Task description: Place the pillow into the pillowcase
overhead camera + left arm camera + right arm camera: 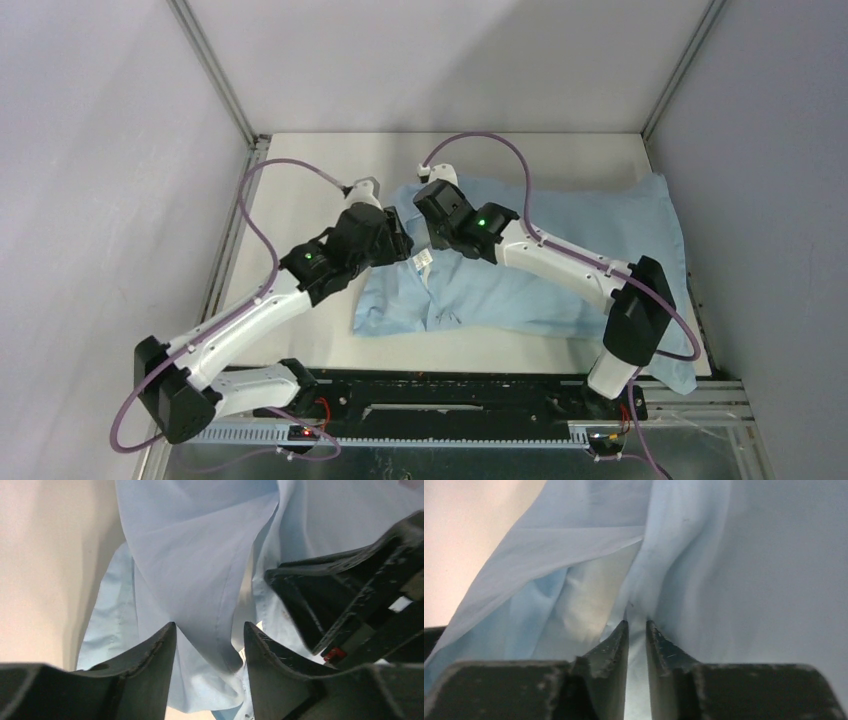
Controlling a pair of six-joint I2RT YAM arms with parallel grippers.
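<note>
White table (300, 190) inside grey walls is carrying the blue pillowcase (560, 250) across its middle and right, while only the wrist views are showing the left gripper (210, 630) spreading around a fold, the right gripper (636, 622) pinching cloth, and the pillow (584, 600) peeking through dimly as a cream patch.

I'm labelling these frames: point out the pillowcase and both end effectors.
pillowcase (580, 215), top external view, smooth blue fabric on its right half.
left end effector (210, 630), left wrist view, midway between its fingertips.
right end effector (636, 625), right wrist view, midway between its fingertips.
</note>
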